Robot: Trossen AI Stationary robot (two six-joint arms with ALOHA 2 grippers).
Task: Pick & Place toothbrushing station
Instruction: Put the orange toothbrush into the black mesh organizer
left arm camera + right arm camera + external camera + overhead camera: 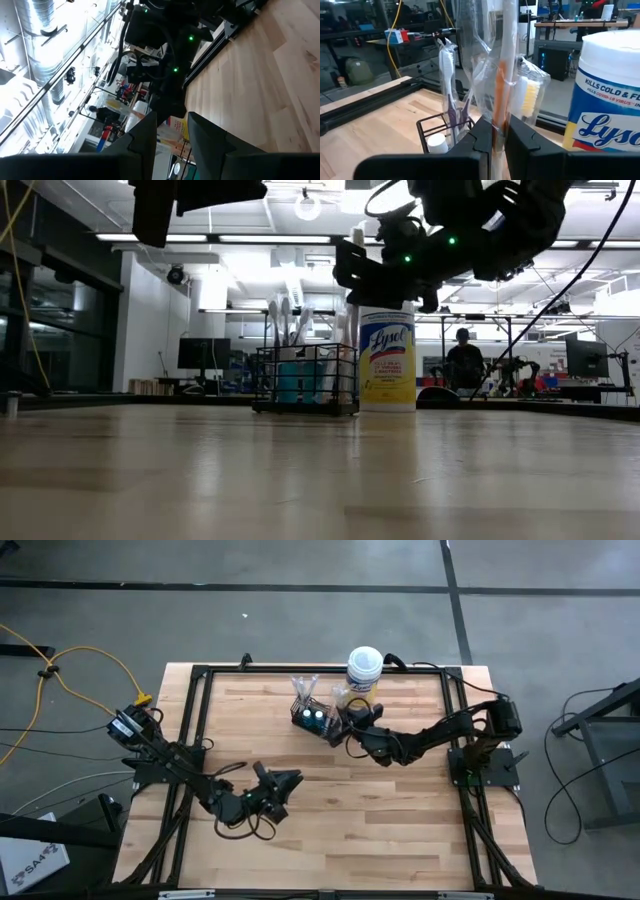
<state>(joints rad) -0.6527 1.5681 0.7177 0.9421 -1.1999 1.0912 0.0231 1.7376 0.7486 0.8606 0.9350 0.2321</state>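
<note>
The black wire basket stands on the table's far middle, next to the white-lidded canister. It holds wrapped pale toothbrushes and two white-capped teal bottles. It also shows in the low view. My right gripper is at the basket's right end, shut on a wrapped toothbrush with an orange accent. A purple-accented toothbrush stands in the basket. My left gripper is open and empty above the table's middle, nearer the front. My right gripper pinches the clear-wrapped toothbrush's handle between its two fingers, at the orange part. The fingers come about level from the table's right and lie across the toothbrush. It stands upright, its brush end above the fingers. The fingers hide its lower end.
The yellow-labelled canister stands just right of the basket, close to my right gripper; it also shows in the low view. A black frame runs round the table. Bare wood lies in the table's near half.
</note>
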